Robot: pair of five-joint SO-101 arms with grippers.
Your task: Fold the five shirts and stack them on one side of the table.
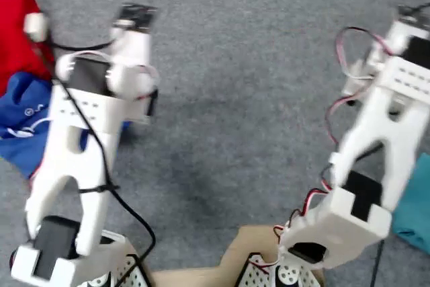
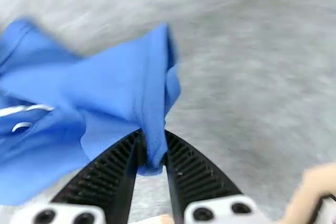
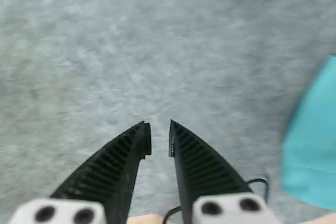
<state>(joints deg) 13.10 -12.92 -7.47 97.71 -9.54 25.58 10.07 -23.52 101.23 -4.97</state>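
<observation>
My left gripper (image 2: 152,141) is shut on a fold of the blue shirt (image 2: 94,93), and the cloth bunches up and away from the jaws. From above, the blue shirt (image 1: 23,122) lies crumpled at the table's left edge, with the left gripper (image 1: 149,104) just to its right. A red shirt (image 1: 17,31) is heaped behind the blue one. A teal shirt (image 1: 415,213) lies at the right edge, beside the right arm (image 1: 396,99). My right gripper (image 3: 160,137) hangs over bare grey cloth, open by a narrow gap with nothing in it, and the teal shirt (image 3: 310,150) is off to one side.
The grey felt tabletop (image 1: 255,65) stretches between the two arms. A piece of cardboard (image 1: 222,263) sits at the front edge between the arm bases. Cables (image 1: 349,45) loop off the right arm.
</observation>
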